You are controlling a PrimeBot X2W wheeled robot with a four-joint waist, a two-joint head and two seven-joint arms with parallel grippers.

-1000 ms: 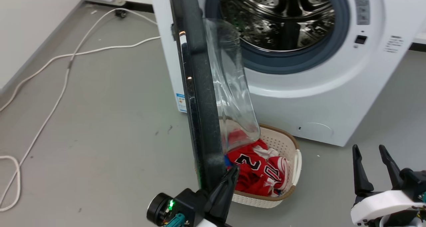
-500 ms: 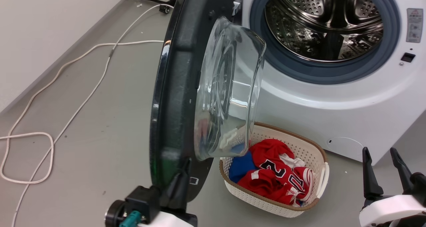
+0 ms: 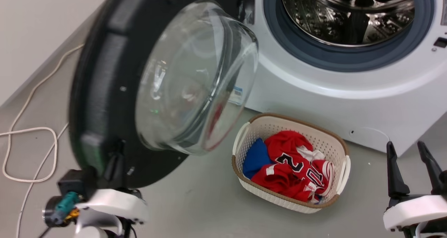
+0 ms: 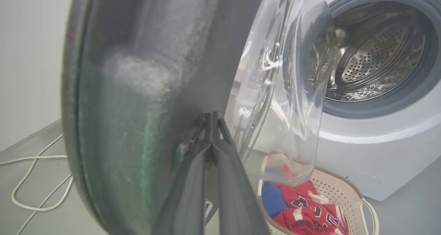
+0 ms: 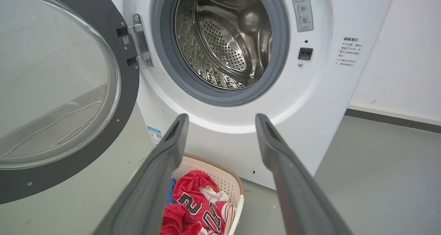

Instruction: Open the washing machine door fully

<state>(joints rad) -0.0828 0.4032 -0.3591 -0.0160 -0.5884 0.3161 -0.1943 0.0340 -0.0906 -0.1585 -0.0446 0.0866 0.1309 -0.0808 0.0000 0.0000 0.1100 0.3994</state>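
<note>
The washing machine door [image 3: 101,74], a black ring around a bulging clear glass bowl [image 3: 188,81], stands swung far out to the left of the white washing machine [image 3: 314,91], its inner face turned toward me. My left gripper [image 3: 117,154] is shut, fingertips together and pressed against the inner black frame low on the door [image 4: 137,90]; the left wrist view shows the gripper [image 4: 211,115] there with nothing between its fingers. My right gripper [image 3: 405,145] hangs open at the lower right, apart from the machine. In the right wrist view the right gripper [image 5: 222,119] faces the steel drum [image 5: 224,38], with the door [image 5: 131,100] on its hinge at left.
A white lattice basket [image 3: 244,133] with red and blue clothes sits on the grey floor right before the machine, below the door's bowl. A white cable [image 3: 21,133] loops on the floor at left, beside the wall. More grey floor lies right of the machine.
The door has swung from edge-on to wide open toward the left, and my left gripper went left with it, pressed on its inner frame. The head camera shifted. The right gripper stayed open.
</note>
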